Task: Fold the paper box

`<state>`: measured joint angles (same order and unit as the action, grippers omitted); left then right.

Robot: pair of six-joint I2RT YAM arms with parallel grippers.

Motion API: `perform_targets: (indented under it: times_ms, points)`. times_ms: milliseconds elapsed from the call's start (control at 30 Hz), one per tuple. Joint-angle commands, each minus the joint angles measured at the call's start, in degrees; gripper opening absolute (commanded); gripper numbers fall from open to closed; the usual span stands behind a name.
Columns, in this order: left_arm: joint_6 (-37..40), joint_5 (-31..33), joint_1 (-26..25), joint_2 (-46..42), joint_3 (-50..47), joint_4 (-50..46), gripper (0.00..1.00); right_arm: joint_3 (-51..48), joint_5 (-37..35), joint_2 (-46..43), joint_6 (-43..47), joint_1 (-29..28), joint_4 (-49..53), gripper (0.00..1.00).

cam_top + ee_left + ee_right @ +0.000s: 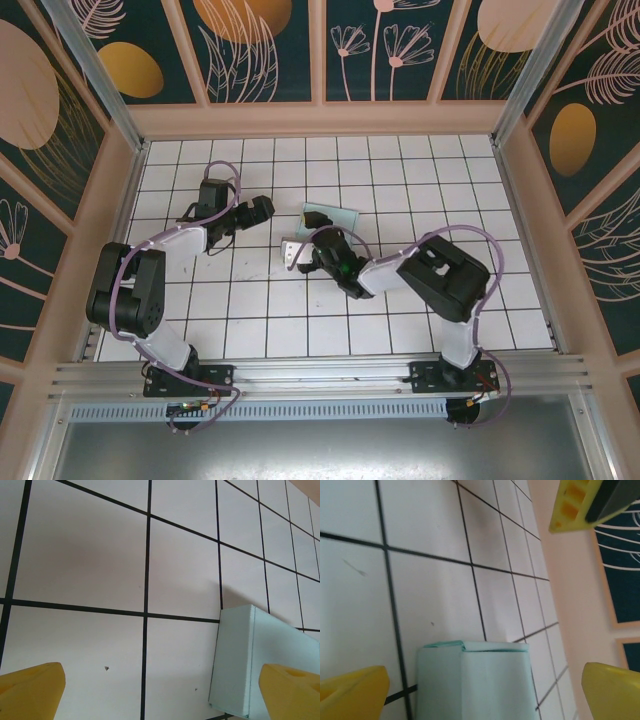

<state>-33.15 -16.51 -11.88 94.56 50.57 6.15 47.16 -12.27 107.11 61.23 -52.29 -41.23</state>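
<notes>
The paper box (475, 680) is pale teal card, folded into a small box shape, and stands on the white tiled floor. It lies between the wide-apart yellow fingers of my right gripper (482, 700), with a gap on each side. In the top view the box (289, 251) sits mid-table at the right gripper (299, 256). My left gripper (266, 209) hovers just to its upper left, open, with nothing between its fingers. In the left wrist view the box (245, 660) lies beside the right-hand fingertip (292, 690) of the left gripper (160, 695).
Peach walls (320, 118) ring the tiled floor. A yellow finger of the left gripper (580, 505) shows high in the right wrist view.
</notes>
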Motion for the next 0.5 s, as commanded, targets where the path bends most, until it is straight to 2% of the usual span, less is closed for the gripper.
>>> perform_targets:
  times_ms: [0,133,300,367,467]
  points:
    - [0.8,-0.4,0.5,0.4,-0.6,2.1,0.98,2.7,9.3,-6.0,-8.6,-0.2,11.8,0.99]
    - [1.7,0.3,0.5,-0.9,-2.2,5.9,0.99,3.8,18.5,-11.0,-18.2,2.1,15.4,0.99]
    - [5.4,4.9,0.5,-6.2,-7.4,15.6,0.99,0.9,29.5,-16.4,-33.9,8.8,9.6,0.99]
    - [7.3,6.7,0.5,-9.2,-9.7,19.2,0.99,-0.9,31.0,-18.4,-40.2,12.2,6.2,0.99]
    - [10.2,13.6,0.5,-14.8,-14.3,24.9,0.99,-3.5,29.6,-21.2,-45.7,18.1,3.8,0.99]
